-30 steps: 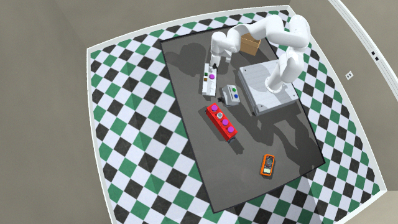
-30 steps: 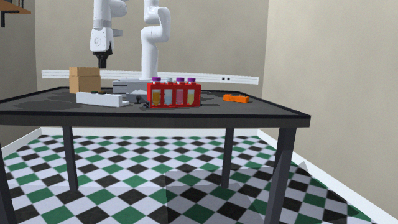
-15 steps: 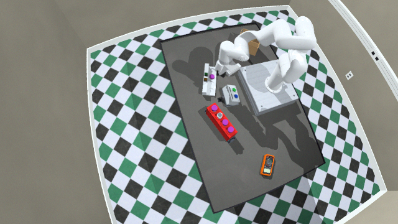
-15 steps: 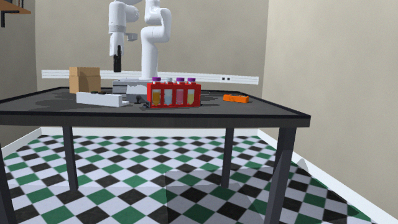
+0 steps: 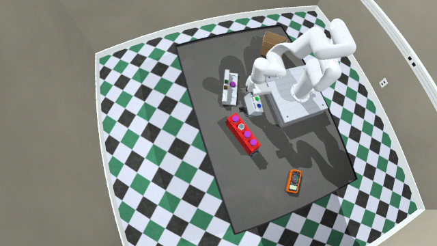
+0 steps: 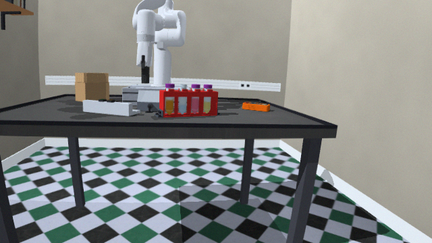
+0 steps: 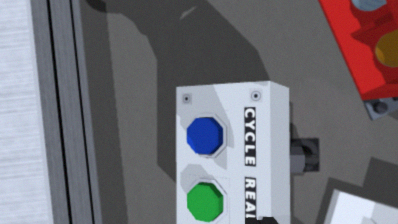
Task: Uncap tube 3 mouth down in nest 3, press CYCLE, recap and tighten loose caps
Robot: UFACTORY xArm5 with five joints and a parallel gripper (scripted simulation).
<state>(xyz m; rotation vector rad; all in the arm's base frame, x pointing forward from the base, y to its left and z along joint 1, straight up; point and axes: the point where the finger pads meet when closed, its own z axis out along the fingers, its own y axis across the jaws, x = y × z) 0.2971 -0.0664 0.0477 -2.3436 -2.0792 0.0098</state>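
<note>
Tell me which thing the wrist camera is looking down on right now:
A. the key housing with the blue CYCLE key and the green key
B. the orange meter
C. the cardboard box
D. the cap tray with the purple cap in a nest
A: the wrist view is filled by the white key housing, with the blue CYCLE key above the green key, neither of them visibly lit.

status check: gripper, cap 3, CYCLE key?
Gripper shut, empty, hanging above the key housing. Purple cap sits in a cap tray nest; one tube in the red station open. Blue CYCLE key unlit, nothing over it.
</note>
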